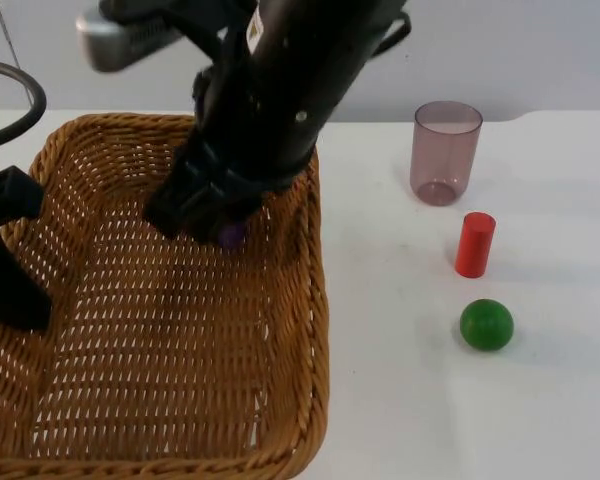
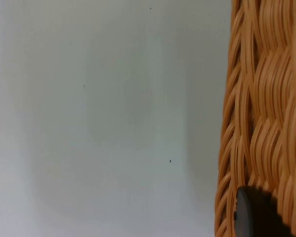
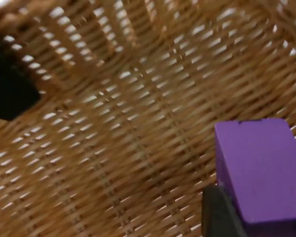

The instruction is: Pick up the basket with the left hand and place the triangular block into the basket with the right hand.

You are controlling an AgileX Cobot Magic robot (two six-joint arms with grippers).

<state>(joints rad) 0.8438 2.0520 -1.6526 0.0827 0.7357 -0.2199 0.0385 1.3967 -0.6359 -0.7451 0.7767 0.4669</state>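
Now the right gripper (image 1: pixel 223 222) hangs inside the basket (image 1: pixel 310 300), low over its woven floor near the far wall, and its fingers are closed on the purple block (image 1: pixel 231 235). In the right wrist view that block (image 3: pixel 259 168) sits clamped against a black fingertip (image 3: pixel 222 215), with the basket weave (image 3: pixel 113 138) spread beneath it; whether the block touches the floor I cannot tell. From these angles its face looks rather rectangular, so the triangular shape cannot be confirmed.

At the basket's left rim the left gripper (image 1: pixel 10 250) has hold of the wall. The left wrist view shows one dark fingertip (image 2: pixel 256 215) pressed against the outside of the wicker (image 2: pixel 261 98), with the white table (image 2: pixel 113 123) beyond. I judge the basket gripped, though how far it is lifted is unclear.

So the step in hand is the placing itself: the block is over its target and not yet released. The next move calls for the right fingers to open so the block drops or settles on the weave, then a straight rise clear of the far rim, while the left arm keeps the basket steady.

Outside the basket, to its right on the table (image 1: pixel 540 400), stand a translucent cup (image 1: pixel 445 152), a red cylinder (image 1: pixel 474 244) and a green ball (image 1: pixel 486 325), well apart from the work.
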